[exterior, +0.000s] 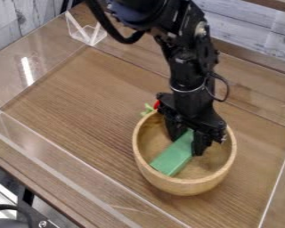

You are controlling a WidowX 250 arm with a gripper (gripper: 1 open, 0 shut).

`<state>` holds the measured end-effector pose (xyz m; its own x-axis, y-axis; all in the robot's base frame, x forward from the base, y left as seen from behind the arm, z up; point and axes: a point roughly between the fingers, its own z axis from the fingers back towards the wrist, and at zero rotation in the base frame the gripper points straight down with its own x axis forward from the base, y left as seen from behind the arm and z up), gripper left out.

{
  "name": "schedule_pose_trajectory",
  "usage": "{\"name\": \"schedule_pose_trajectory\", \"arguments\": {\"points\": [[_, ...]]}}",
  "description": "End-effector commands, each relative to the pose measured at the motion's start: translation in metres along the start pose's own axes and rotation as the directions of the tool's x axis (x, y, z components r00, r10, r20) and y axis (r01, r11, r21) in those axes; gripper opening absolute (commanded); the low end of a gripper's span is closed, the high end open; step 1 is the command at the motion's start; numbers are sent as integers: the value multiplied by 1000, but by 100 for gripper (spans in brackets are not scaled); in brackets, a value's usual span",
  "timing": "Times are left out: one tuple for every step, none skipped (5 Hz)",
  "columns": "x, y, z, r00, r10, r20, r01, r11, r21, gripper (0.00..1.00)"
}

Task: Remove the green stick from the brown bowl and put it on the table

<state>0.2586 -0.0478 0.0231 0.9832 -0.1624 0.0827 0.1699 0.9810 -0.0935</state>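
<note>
The green stick (175, 158) is a flat mint-green block leaning inside the brown bowl (169, 181), its lower end near the bowl's floor and its upper end between the black fingers. My gripper (191, 141) reaches down into the bowl from above and is shut on the stick's upper end. The bowl is light tan wood with a thick rim and rests on the table (85, 98), right of centre near the front.
A red round object with a green stem (150, 112) peeks out behind the bowl, left of the gripper. Low clear acrylic walls (44, 142) border the tabletop. The black arm (169, 36) comes down from the top of the view.
</note>
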Motion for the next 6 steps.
{"name": "schedule_pose_trajectory", "arguments": {"points": [[-14,18,-5,998,47,-45,-47,999,3,0],[-16,19,-2,998,47,-48,-47,999,1,0],[-14,31,-3,997,-48,-61,47,999,-9,0],[-11,42,-5,987,-142,-73,141,990,-21,0],[-12,39,-11,981,-178,-77,177,984,-29,0],[-12,36,-16,974,-213,-81,211,977,-37,0]]}}
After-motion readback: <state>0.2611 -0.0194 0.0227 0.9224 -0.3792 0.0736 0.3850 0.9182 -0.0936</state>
